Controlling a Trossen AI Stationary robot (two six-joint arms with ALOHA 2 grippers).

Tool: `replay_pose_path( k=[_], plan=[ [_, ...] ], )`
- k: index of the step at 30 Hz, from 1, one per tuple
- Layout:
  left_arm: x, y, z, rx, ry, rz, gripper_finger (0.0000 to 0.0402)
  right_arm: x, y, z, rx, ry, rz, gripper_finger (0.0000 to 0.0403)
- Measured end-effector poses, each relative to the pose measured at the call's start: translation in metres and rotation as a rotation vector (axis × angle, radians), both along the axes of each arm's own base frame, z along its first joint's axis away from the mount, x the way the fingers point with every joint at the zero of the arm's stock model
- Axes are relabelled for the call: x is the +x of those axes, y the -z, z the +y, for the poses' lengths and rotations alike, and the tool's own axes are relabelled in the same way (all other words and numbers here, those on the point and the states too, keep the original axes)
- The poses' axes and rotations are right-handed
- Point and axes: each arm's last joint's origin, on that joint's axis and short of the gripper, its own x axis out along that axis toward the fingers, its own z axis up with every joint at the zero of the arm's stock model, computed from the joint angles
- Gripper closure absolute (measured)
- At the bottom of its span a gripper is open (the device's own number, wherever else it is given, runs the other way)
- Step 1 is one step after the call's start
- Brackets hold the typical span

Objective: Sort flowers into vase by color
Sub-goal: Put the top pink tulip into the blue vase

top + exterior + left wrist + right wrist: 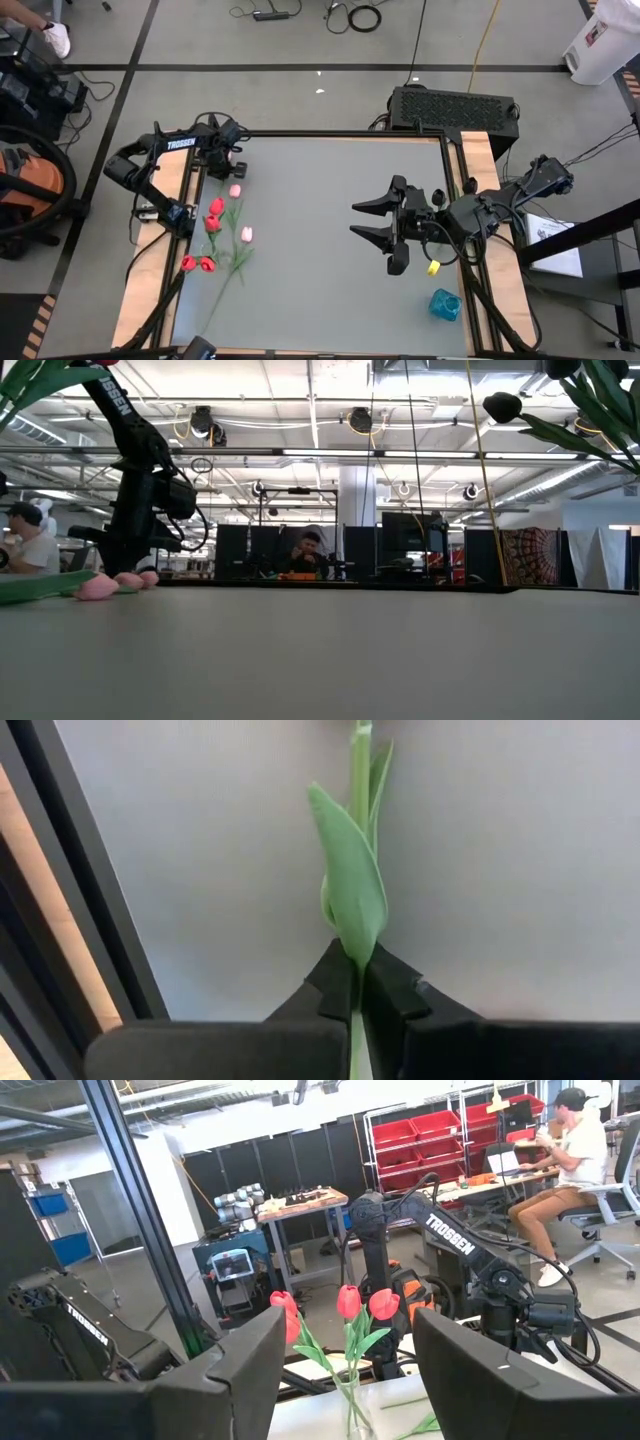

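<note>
At the left edge of the grey table [330,250], the left gripper [357,982] has its two dark fingers pressed together on the thin green stem of an artificial tulip [352,880], pinching it just below a long pale-green leaf; the stem lies flat on the tabletop. In the high view this gripper [186,217] sits down by the table's left side, right beside a loose bunch of pink tulips [222,232] lying on the table near that edge, their stems running toward the near side. From table height, three pink flower heads [112,584] rest on the surface at the foot of the left arm.

Right of the table's middle, the right gripper [372,222] hovers with its fingers spread wide and nothing between them. Its wrist camera looks past them to a clear glass vase [352,1402] holding four red tulips upright. A small turquoise container [446,304] stands near the right front corner.
</note>
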Motion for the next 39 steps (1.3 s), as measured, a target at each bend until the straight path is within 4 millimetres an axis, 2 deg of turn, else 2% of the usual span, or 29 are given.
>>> replay_pose_path(
  k=[6,11,26,39],
  plan=[
    [-0.001,-0.003,-0.002,0.002,0.019,-0.010,0.0393,0.000,0.000,0.000,0.000,0.000,0.000,0.0192],
    [-0.002,-0.015,-0.005,0.043,0.019,-0.042,0.0394,0.000,0.000,0.000,0.000,0.000,0.000,0.0192],
    [-0.011,-0.070,-0.022,0.234,0.057,-0.196,0.0386,0.000,0.000,0.000,0.000,0.000,0.000,0.0192],
    [-0.023,-0.125,-0.049,0.547,0.093,-0.489,0.0383,0.000,0.000,0.000,0.000,0.000,0.000,0.0192]
  ],
)
